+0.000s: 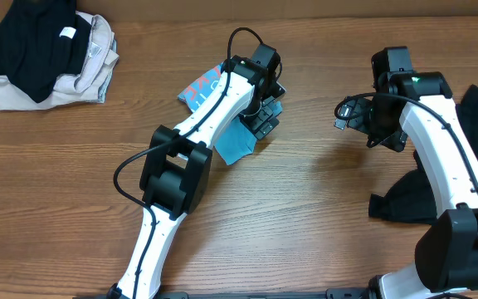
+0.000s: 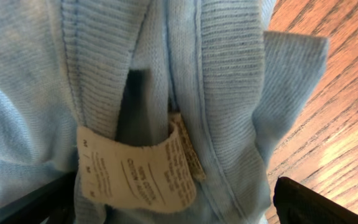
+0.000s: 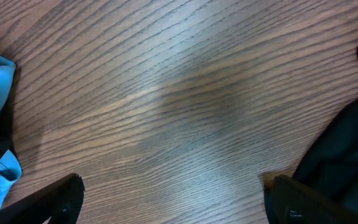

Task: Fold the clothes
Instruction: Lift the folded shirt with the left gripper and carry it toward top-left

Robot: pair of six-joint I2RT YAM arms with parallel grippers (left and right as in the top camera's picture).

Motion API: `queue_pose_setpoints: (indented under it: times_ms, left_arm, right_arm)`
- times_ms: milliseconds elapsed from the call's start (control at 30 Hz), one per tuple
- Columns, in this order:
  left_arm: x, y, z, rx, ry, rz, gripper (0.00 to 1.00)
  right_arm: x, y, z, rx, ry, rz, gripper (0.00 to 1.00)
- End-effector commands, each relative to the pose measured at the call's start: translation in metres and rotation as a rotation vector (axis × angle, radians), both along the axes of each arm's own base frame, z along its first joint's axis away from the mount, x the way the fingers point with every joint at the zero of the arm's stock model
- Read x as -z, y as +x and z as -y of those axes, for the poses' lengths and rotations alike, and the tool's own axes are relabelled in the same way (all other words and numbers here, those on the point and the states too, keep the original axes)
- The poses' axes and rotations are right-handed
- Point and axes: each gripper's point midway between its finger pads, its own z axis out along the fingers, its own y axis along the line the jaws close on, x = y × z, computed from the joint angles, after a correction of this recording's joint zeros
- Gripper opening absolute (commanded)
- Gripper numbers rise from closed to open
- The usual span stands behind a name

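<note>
Closest to the arm bases, a black garment (image 1: 412,198) lies in a heap to the right of the light blue T-shirt (image 1: 232,143). It's not the piece being worked on.

Going further out, the right gripper (image 3: 173,193) is over bare table (image 1: 322,208), a bit right of the T-shirt, with its jaws spread wide and nothing in them.

The T-shirt is bunched up mid-table under the left gripper (image 2: 173,193). That one is wide open too, straddling the ribbed collar (image 2: 229,74) and care label (image 2: 135,171) but not pinching. I can't tell if it's touching the cloth.

My take is thin, floppy knit that weighs nothing and won't hold a shape. I'd pinch the collar rib or a seam, since doubled fabric slips less, and expect the rest to drag and wrinkle.

Farthest away, beyond the T-shirt to its left, is a pile of black (image 1: 36,41) on beige (image 1: 98,62).
</note>
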Motion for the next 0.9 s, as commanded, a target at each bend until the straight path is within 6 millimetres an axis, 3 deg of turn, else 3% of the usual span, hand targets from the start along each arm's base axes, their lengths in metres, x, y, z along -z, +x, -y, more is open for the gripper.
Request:
queue_pose_setpoints:
  times_ms: [0,167,233,300,467,533,767,867]
  left_arm:
    - [0.04,-0.015,-0.011,-0.004,0.057,-0.096,0.97]
    - [0.04,-0.013,-0.017,-0.008,0.092,-0.081,0.81]
    - [0.039,-0.009,-0.022,-0.011,0.12,-0.059,0.7]
    - [0.039,-0.005,-0.026,-0.014,0.146,-0.041,0.58]
    - [0.037,-0.001,-0.038,-0.021,0.212,-0.012,0.15]
    - [0.036,0.001,-0.043,-0.023,0.238,0.0,0.04]
    - [0.027,0.007,-0.053,-0.053,0.3,0.035,0.04]
    - [0.01,0.014,-0.064,-0.12,0.344,0.073,0.04]
  right_arm:
    - [-0.012,0.007,0.0,-0.005,0.007,0.046,1.0]
    - [-0.012,0.008,0.0,-0.005,0.007,0.052,1.0]
    - [-0.012,0.008,0.0,-0.005,0.007,0.052,1.0]
    - [-0.012,0.008,0.0,-0.005,0.007,0.052,1.0]
    - [-0.012,0.007,0.0,-0.004,0.007,0.045,1.0]
    - [-0.012,0.006,0.0,-0.005,0.007,0.041,1.0]
    - [-0.012,0.006,0.0,-0.004,0.007,0.042,1.0]
    - [-0.012,0.006,0.0,-0.005,0.007,0.041,1.0]
